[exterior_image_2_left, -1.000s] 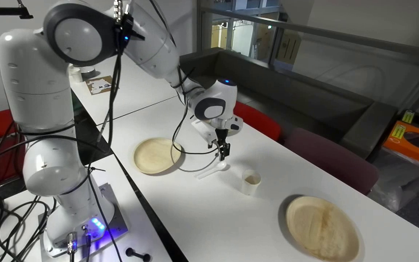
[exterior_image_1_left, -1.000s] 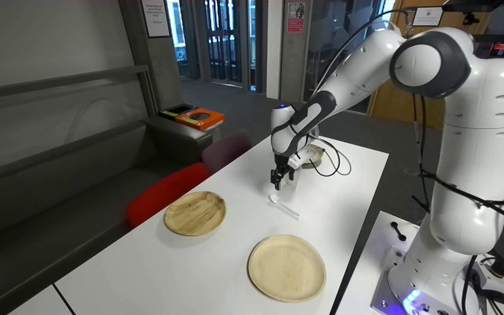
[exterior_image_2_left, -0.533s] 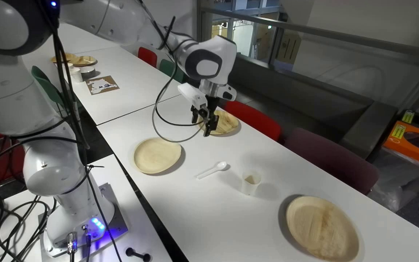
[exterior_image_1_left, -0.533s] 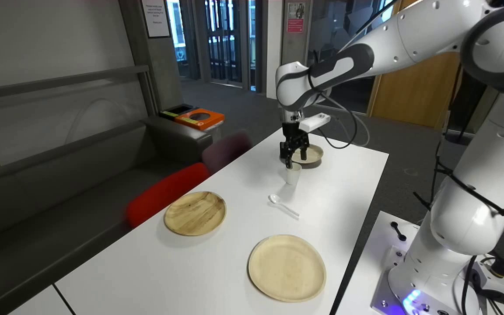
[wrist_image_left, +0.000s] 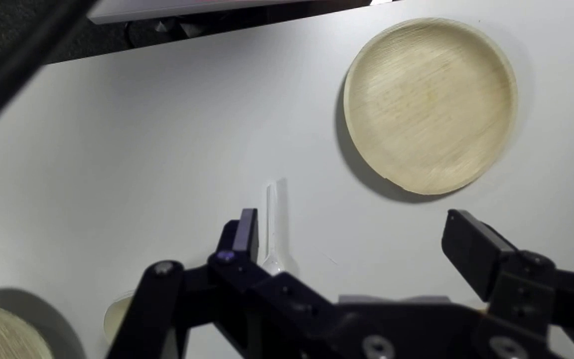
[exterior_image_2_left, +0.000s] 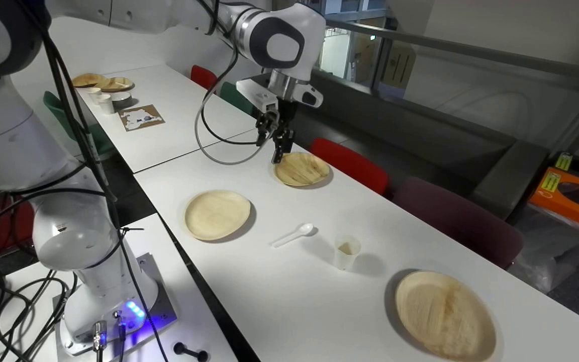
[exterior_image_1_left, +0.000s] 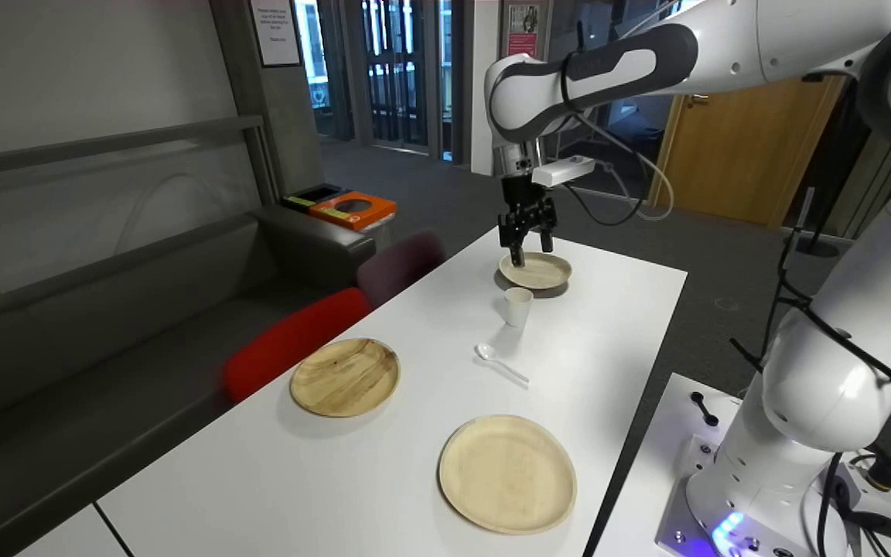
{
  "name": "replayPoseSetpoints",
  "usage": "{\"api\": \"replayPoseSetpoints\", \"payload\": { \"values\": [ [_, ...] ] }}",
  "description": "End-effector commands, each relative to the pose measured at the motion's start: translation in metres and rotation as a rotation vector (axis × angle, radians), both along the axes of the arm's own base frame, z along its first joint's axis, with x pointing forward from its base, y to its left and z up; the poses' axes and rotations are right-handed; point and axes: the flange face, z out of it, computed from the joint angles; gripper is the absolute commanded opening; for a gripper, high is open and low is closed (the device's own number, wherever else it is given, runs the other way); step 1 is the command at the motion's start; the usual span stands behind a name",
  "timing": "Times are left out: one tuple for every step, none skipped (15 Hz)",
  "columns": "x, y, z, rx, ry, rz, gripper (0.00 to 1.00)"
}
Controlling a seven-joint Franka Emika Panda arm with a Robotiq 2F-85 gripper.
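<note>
My black gripper is open and empty, raised well above the table; it also shows in an exterior view and in the wrist view. A white spoon lies on the table, seen beside one finger; it shows in both exterior views. A white cup stands upright near it, partly hidden by the gripper in the wrist view. A pale round plate lies nearby. A grained wooden plate lies near the chair-side edge.
A third plate lies beyond the cup. Red and purple chairs stand against the white table. A sofa is behind them. A farther table carries plates, cups and a board.
My gripper has risen from close above the table by the spoon to high above it, still open. The spoon, cup and plates have stayed in place.
</note>
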Motion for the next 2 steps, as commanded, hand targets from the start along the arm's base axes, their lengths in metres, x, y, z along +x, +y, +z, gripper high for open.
{"api": "replayPoseSetpoints", "payload": {
  "values": [
    [0.0007, -0.0002, -0.0012, 0.000, 0.005, 0.000, 1.00],
    [0.0010, -0.0002, -0.0023, 0.000, 0.007, 0.000, 1.00]
  ]
}}
